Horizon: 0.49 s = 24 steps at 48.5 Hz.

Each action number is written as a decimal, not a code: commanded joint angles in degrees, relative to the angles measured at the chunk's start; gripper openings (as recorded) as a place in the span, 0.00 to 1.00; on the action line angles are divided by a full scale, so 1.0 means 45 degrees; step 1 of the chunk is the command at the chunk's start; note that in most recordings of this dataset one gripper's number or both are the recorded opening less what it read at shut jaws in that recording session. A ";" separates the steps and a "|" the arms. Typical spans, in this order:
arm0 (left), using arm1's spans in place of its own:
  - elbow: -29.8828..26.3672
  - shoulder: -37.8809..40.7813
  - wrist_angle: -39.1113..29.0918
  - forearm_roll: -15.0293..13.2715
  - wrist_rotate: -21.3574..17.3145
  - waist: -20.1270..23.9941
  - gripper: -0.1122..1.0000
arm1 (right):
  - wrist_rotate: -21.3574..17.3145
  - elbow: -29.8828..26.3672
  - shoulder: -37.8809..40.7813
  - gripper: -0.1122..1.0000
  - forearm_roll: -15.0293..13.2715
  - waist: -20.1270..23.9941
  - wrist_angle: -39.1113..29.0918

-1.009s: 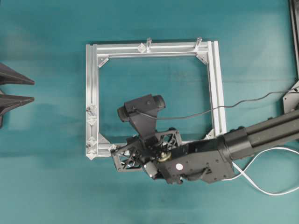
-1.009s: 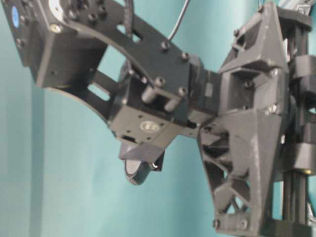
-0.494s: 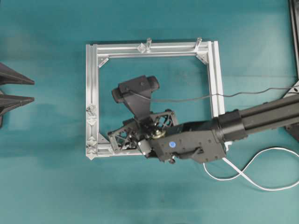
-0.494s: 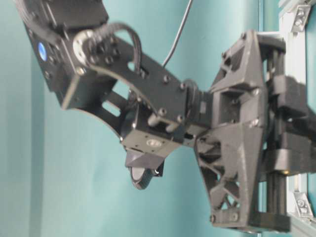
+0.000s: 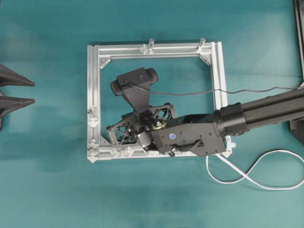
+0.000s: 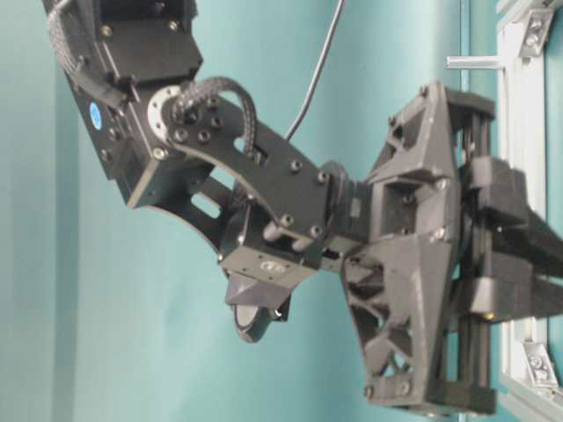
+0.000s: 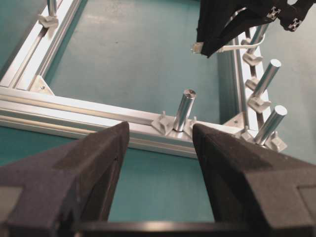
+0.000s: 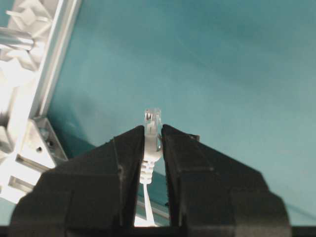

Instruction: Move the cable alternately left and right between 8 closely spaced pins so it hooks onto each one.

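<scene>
While my right gripper (image 8: 152,143) pinches the clear plug of the long thin white cable (image 5: 247,176), no writing is readable.
Over the square silver aluminium frame's (image 5: 93,85) near-left corner it hangs, beside the whitish diamond-shaped pins (image 5: 121,151); my left gripper (image 7: 159,143) gapes empty.

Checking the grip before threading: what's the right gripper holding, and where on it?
The right gripper pinches the white cable at its clear plug, whose tip pokes out past the fingers.
</scene>
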State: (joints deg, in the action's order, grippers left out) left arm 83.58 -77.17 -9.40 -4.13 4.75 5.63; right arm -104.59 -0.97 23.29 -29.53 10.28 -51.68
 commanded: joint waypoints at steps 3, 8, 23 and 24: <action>-0.0137 0.0098 0.0078 0.0020 0.0059 -0.0059 0.64 | 0.0039 -0.0371 -0.0234 0.25 -0.0117 -0.0117 0.0215; -0.0156 0.0098 0.0078 0.0039 0.0078 -0.0059 0.64 | 0.0117 -0.0625 -0.0078 0.25 -0.0176 -0.0195 0.0293; -0.0137 0.0098 0.0078 0.0020 0.0078 -0.0059 0.64 | 0.1094 -0.2285 0.0938 0.25 -0.0176 -0.0254 0.0254; -0.0156 0.0078 0.0078 0.0039 0.0078 -0.0059 0.65 | 0.1152 -0.2402 0.0996 0.25 -0.0195 -0.0254 0.0254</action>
State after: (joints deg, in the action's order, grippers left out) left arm 83.58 -77.17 -9.40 -4.13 4.75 5.63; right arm -100.20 -8.70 28.30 -29.97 9.23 -50.54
